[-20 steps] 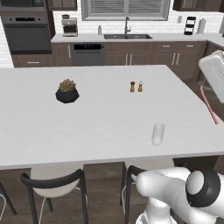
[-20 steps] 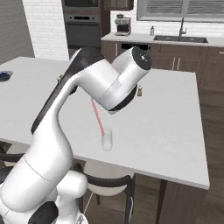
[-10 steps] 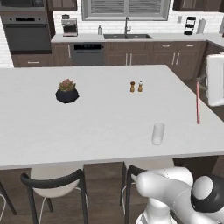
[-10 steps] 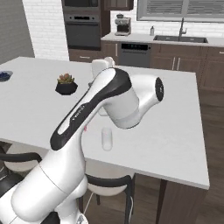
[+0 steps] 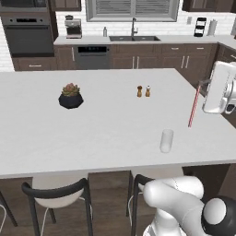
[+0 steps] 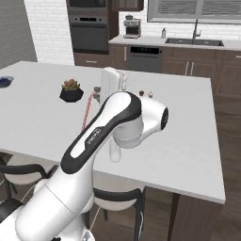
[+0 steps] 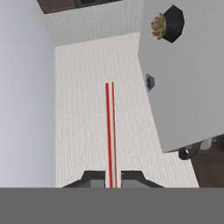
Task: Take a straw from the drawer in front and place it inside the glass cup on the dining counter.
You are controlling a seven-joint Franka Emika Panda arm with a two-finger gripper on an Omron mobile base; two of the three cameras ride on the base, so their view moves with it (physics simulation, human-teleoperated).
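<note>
- The thin pale red straw (image 5: 194, 107) is out of the drawer; the two-finger gripper (image 7: 112, 178) is closed on its end.
- In the left base view it hangs tilted at the right edge, above the big white-topped dining counter (image 5: 92, 120).
- The small clear glass cup (image 5: 166, 140) stands empty near the counter's front edge, lower left of the straw.
- Left to do, I'd say: carry it over the cup, lower it in, let go.

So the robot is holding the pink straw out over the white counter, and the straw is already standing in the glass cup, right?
Not quite. The gripper does hold the straw out over the dining counter, but the straw is not in the glass cup yet. The left base view shows it hanging in the air to the cup's right, clear of it, and the cup stands empty.
</note>
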